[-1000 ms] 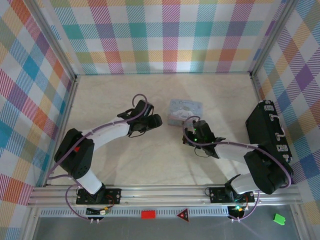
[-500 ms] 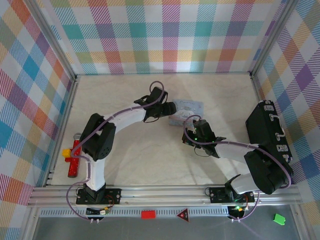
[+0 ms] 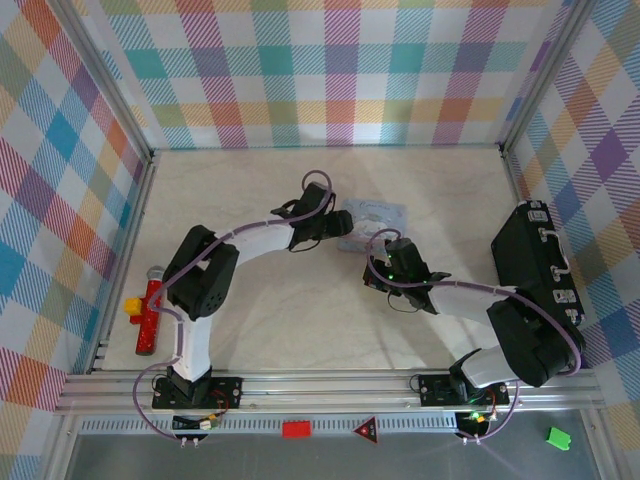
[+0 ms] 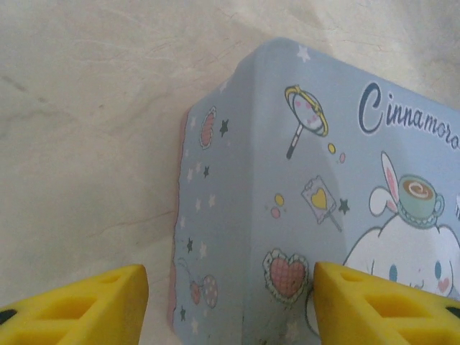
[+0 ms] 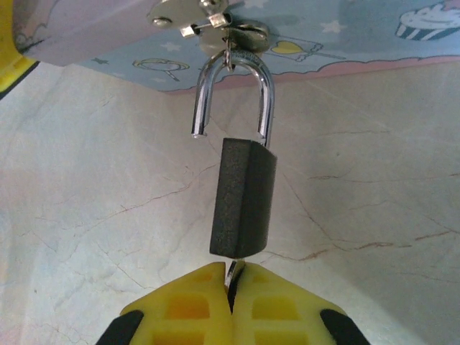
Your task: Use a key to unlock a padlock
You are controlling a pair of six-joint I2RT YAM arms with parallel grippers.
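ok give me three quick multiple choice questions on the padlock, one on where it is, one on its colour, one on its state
1. Where is the padlock relative to the pale blue tin?
A. inside it
B. hooked on its clasp
C. on top of its lid

2. What colour is the padlock's body?
A. black
B. gold
C. red

3. How does its shackle stand?
A. both legs seated in the body
B. taken off the body altogether
C. one leg out of the body

Answers:
1 B: the right wrist view shows the shackle looped through the clasp at the tin's edge.
2 A: the body is a black block under a silvery shackle.
3 C: one leg's tip ends free, clear of the body, while the other leg stays in it.
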